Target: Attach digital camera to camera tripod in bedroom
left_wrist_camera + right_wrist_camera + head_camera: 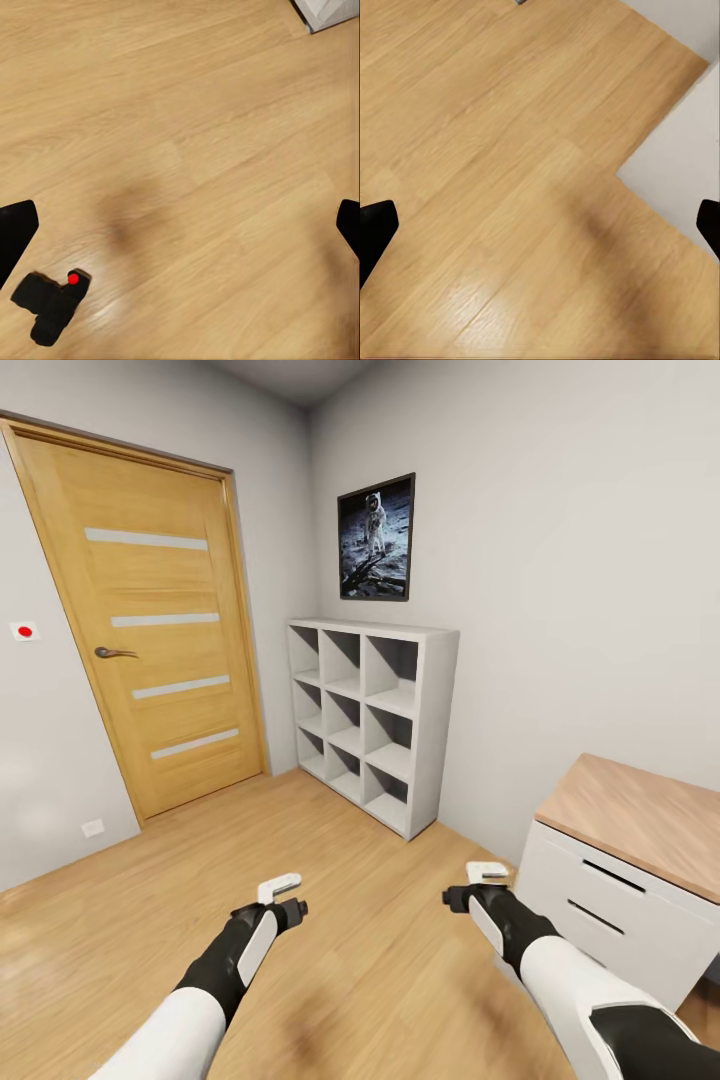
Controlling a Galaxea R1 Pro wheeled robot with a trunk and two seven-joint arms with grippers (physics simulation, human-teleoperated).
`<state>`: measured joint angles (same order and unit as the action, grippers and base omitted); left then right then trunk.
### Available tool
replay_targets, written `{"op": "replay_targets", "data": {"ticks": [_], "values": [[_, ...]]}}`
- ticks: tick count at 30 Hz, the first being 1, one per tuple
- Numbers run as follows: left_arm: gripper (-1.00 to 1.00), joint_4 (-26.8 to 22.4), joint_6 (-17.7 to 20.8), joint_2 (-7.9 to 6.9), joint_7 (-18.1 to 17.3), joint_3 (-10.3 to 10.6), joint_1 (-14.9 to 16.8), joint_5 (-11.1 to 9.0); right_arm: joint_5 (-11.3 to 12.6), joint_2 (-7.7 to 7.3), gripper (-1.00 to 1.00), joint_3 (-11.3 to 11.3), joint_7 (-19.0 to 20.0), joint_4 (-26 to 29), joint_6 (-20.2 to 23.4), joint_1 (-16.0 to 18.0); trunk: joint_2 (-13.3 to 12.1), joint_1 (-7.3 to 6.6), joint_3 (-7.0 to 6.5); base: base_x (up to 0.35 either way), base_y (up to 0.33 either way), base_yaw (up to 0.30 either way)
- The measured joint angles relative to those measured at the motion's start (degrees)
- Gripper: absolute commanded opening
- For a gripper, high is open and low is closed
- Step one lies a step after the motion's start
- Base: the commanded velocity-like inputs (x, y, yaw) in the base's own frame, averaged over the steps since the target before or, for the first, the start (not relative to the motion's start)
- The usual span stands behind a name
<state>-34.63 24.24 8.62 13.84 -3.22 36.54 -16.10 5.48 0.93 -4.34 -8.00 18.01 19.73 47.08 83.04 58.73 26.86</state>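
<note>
Ahead, both arms outstretched low over the wood floor, left gripper and right gripper wide open, empty.

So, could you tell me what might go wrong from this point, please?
1. The digital camera lies on the wood floor beneath the left gripper, near the edge of the left wrist view; driving on could lose sight of it or knock it.
2. Both grippers are open and empty, so picking it up needs a low reach, possibly an awkward one.
3. The white drawer unit stands close beside the right gripper; a turn might clip it.
</note>
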Motion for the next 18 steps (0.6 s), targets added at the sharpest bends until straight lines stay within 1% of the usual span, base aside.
{"op": "replay_targets", "data": {"ticks": [1, 4, 13, 17, 18], "values": [[1.00, -0.05, 0.01, 0.01, 0.02, -0.02, 0.00, -0.06, -0.01, 0.43, 1.00, -0.07, 0.07, 0.00, 0.45, 0.00, 0.00, 0.00, 0.00, 0.000, 0.000, 0.000], [1.00, -0.10, 0.03, 0.02, 0.04, -0.04, 0.00, -0.16, 0.05, 0.93, 1.00, -0.10, 0.16, 0.00, 0.92, 0.00, 0.00, 0.00, 0.00, 0.000, 0.000, 0.000], [1.00, -0.07, 0.86, -0.22, 0.05, -0.23, 0.00, -0.32, 0.38, 1.25, 1.00, -0.11, 1.15, -0.01, 1.34, 0.00, 3.60, 1.97, 1.61, 0.000, 0.000, 0.000], [1.00, -0.13, 2.13, -0.36, 0.04, -0.31, 0.00, -0.30, 0.45, 1.22, 1.00, -0.11, 2.28, -0.01, 1.38, 0.00, 5.20, 2.85, 2.33, 0.000, 0.000, 0.000], [1.00, -0.17, 2.42, -0.41, 0.04, -0.34, 0.00, -0.29, 0.48, 1.19, 1.00, -0.11, 3.11, -0.03, 1.40, 0.00, 5.60, 3.07, 2.51, 0.000, 0.000, 0.000]]}}
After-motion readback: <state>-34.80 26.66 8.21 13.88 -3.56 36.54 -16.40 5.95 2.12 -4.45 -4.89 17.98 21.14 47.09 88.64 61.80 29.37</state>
